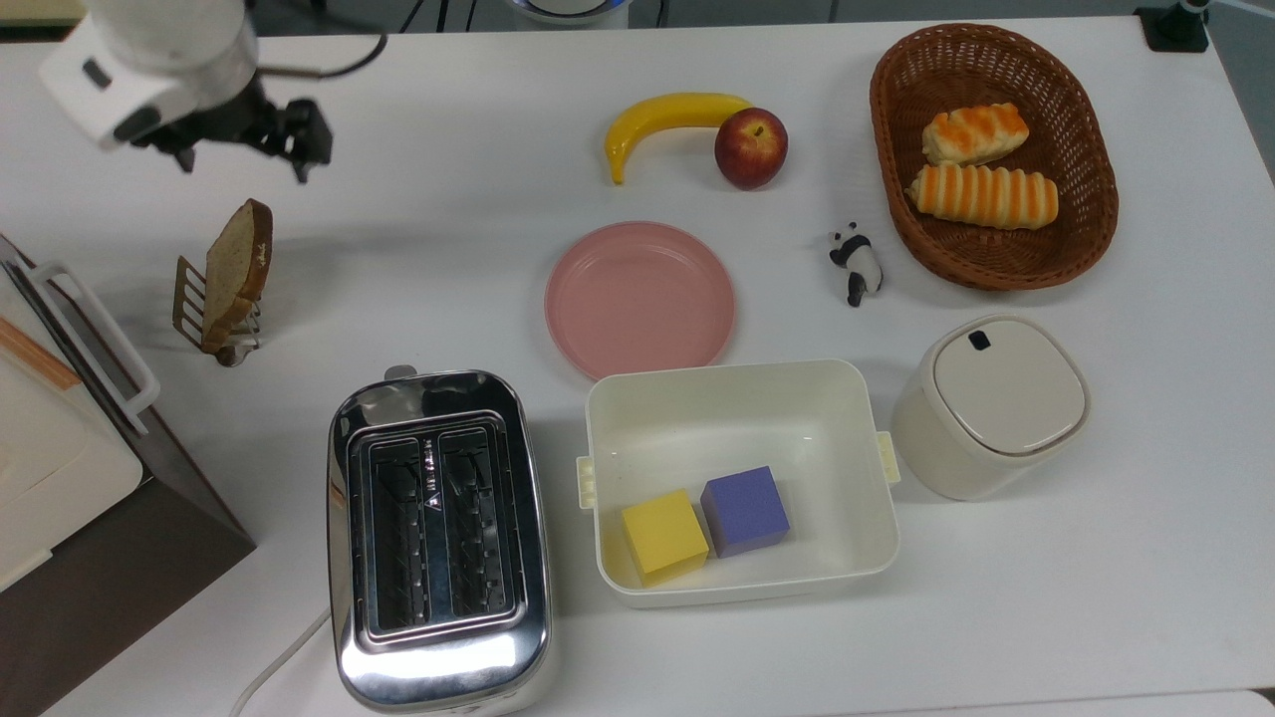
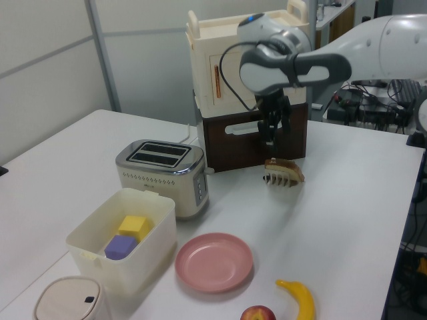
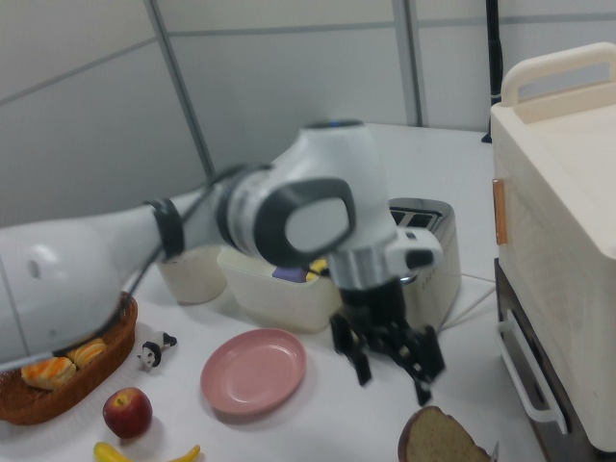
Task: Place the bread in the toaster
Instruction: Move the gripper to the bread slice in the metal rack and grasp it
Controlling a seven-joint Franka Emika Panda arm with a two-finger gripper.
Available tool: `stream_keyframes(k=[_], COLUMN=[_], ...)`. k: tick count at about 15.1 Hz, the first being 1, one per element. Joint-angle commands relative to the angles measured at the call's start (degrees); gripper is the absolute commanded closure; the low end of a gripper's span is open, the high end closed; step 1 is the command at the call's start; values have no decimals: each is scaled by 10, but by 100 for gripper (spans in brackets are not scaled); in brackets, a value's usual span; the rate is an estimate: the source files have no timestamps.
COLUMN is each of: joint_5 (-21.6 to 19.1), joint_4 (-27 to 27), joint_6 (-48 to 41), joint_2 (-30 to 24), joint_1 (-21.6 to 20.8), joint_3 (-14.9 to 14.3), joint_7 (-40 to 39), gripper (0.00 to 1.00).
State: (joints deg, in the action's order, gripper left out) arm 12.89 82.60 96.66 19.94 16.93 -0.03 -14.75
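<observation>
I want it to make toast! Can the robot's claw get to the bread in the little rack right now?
Probably yes. The gripper is open and hovers above the bread, which stands upright in its rack with its top edge uncovered.

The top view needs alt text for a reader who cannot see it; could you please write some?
A robot gripper, open and empty, hovers above a slice of bread standing in a small rack on a white table. Below them in the picture sits a chrome toaster with both slots empty.
</observation>
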Motion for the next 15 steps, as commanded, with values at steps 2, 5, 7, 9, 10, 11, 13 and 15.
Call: stream_keyframes(k=[2, 5, 7, 9, 10, 11, 13, 15], joint_5=[49, 57, 57, 58, 58, 59, 60, 64], joint_4=[60, 60, 60, 60, 60, 60, 63, 62], joint_6=[84, 87, 88, 88, 88, 94, 116, 117], joint_2=[12, 27, 34, 35, 36, 38, 41, 40], joint_1=[13, 13, 13, 14, 16, 23, 27, 38], joint_3=[-1, -1, 1, -1, -1, -1, -1, -1], joint_7=[-11, -11, -12, -21, -36, -48, -54, -70], gripper=[0, 0, 0, 24, 35, 45, 59, 67])
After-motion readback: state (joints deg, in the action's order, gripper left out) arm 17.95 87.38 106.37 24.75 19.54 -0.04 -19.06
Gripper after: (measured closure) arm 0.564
